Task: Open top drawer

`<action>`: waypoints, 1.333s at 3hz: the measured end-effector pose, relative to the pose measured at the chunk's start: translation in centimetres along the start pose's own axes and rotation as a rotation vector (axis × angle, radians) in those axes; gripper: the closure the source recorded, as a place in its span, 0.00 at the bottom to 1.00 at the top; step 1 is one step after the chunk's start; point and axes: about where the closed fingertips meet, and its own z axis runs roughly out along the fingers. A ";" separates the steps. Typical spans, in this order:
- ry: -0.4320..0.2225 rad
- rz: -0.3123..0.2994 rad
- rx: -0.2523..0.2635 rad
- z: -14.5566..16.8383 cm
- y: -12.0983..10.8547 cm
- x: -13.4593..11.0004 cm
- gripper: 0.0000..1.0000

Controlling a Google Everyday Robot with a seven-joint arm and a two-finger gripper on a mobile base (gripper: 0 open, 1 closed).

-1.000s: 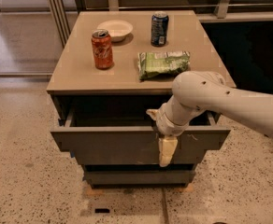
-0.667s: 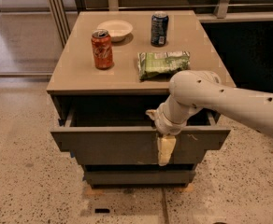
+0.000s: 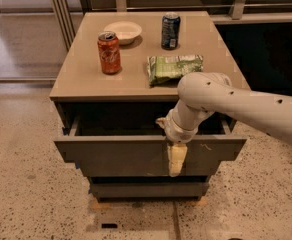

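Your top drawer (image 3: 131, 156): rigid, handleless, probably weighty; take top lip. Your gripper (image 3: 176, 159) hangs there, 3 o'clock of centre; closure: open.

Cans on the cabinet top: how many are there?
2. A red can stands front left; a dark blue can stands at the back, right of the bowl. None seems hidden. The gripper hangs over the front of the top drawer.

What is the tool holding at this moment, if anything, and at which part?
The tool sits over the front panel's top edge on the top drawer, right of centre; it is open and holds nothing.
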 end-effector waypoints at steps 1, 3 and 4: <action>-0.001 0.009 -0.052 0.5 0.5 -0.1 0.00; -0.005 0.046 -0.159 0.7 3.3 0.0 0.00; -0.003 0.055 -0.175 0.1 4.6 -0.1 0.00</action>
